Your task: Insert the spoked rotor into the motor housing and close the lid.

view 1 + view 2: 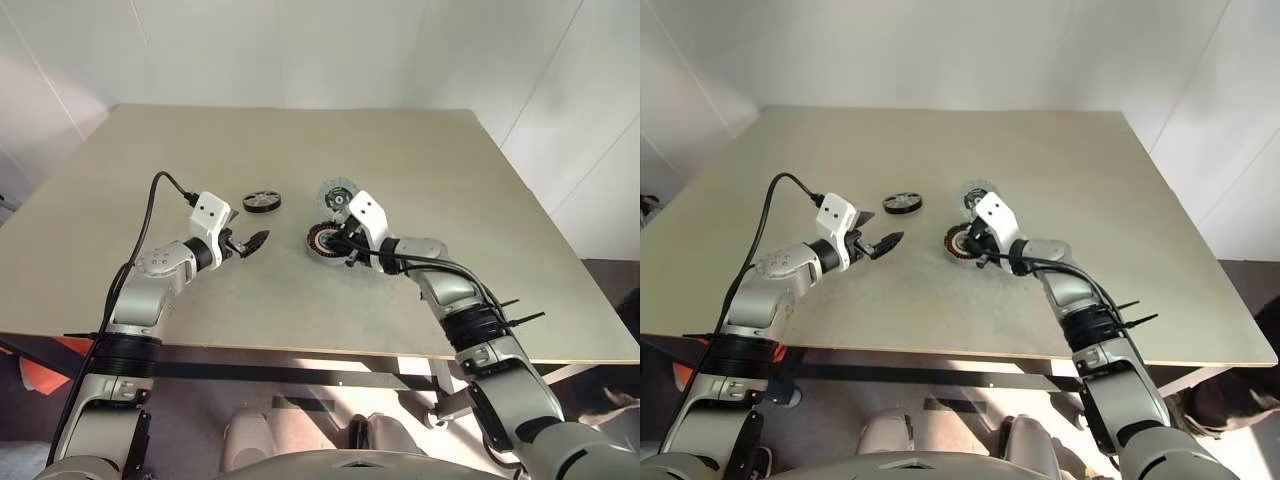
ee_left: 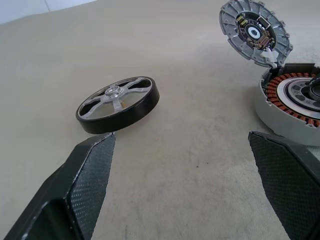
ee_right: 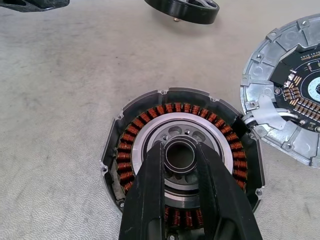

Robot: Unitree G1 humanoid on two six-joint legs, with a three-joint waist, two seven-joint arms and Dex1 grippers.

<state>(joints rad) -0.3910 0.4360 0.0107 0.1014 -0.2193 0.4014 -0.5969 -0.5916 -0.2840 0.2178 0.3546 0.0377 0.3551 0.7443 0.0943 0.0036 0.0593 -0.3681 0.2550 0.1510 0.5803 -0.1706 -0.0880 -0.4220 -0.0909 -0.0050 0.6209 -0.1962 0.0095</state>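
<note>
my right gripper, fingers nearly shut, pins the motor housing at its hub, mid-frame. left gripper wide open, empty, facing the spoked rotor for pickup. lid hinged open upper right.

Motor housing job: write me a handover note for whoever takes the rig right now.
Left gripper: open, empty, hovering near the spoked rotor.
Right gripper: fingers nearly shut around the hub ring in the motor housing.
Rotor lies on the table, left of the housing.
Lid lies open beside the housing.
Done: nothing inserted.
Left: insert rotor, close lid.
</note>
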